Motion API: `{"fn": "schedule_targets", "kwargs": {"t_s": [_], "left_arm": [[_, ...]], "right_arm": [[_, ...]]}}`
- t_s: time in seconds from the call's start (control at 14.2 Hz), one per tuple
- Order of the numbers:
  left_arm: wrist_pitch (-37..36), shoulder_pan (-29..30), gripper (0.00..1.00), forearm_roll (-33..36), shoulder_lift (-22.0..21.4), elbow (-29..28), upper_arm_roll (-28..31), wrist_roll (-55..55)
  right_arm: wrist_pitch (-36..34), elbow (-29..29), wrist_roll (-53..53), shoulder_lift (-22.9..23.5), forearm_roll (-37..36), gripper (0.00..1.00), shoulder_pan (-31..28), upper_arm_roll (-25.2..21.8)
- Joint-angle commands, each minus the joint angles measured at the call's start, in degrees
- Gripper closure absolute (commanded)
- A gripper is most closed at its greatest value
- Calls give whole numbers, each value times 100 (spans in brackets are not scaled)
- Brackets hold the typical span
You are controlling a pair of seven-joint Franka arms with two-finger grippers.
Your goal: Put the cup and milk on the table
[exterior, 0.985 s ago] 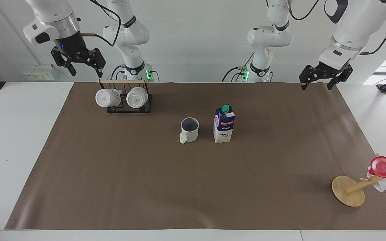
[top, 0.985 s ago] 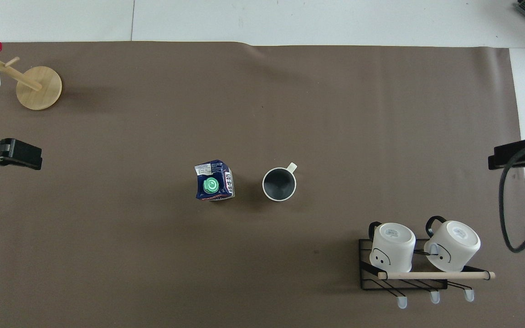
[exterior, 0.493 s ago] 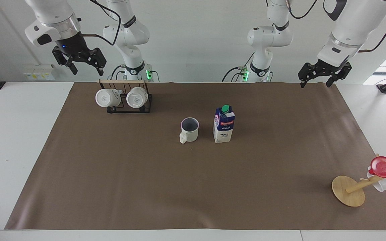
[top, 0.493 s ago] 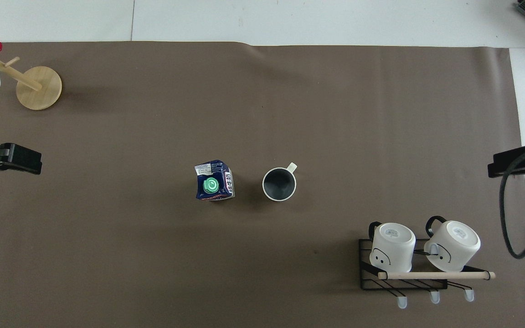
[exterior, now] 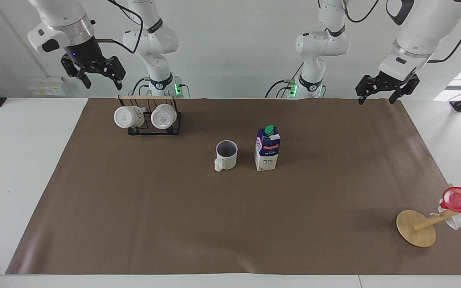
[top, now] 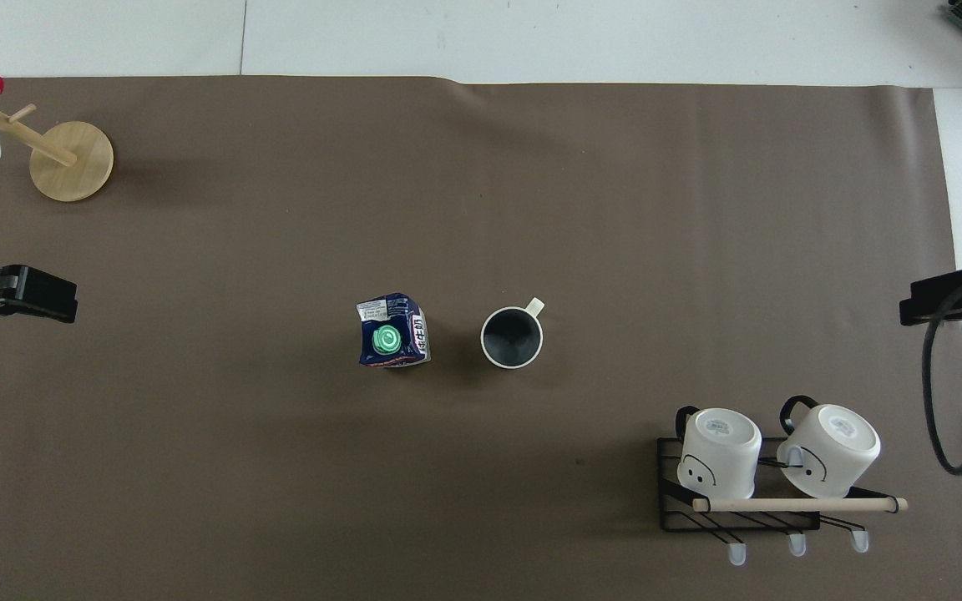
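Note:
The cup (exterior: pixel 226 155), cream-white with a dark inside, stands upright on the brown sheet (exterior: pixel 214 224) of the table (exterior: pixel 22 168), near its middle; it also shows from above (top: pixel 512 337). Beside it, toward the left arm's end, the milk (exterior: pixel 267 149) carton stands upright with its green cap on top (top: pixel 392 331). My right gripper (exterior: pixel 102 85) hangs open and empty, raised above the mug rack's end of the table. My left gripper (exterior: pixel 376 101) hangs open and empty over the sheet's edge at its own end. Neither gripper touches anything.
A black wire rack (exterior: pixel 150 128) with two white mugs stands near the right arm's base (top: pixel 765 492). A tilted wooden mug tree (exterior: pixel 416 228) with a red cup (exterior: pixel 460 199) sits at the sheet's corner farthest from the robots, at the left arm's end.
Both grippers have hardly moved, staying open. The cup and the milk have not moved.

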Motion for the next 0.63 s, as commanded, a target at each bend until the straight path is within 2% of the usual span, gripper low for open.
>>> {"fn": "schedule_targets", "kwargs": {"t_s": [0.0, 0.56], "left_arm": [[-47, 73, 0, -51, -126, -125, -14, 37], [-47, 73, 0, -52, -126, -125, 21, 28]], "right_arm": [[-20, 26, -158, -34, 120, 0, -71, 9], [-20, 26, -158, -34, 120, 0, -71, 9]]}}
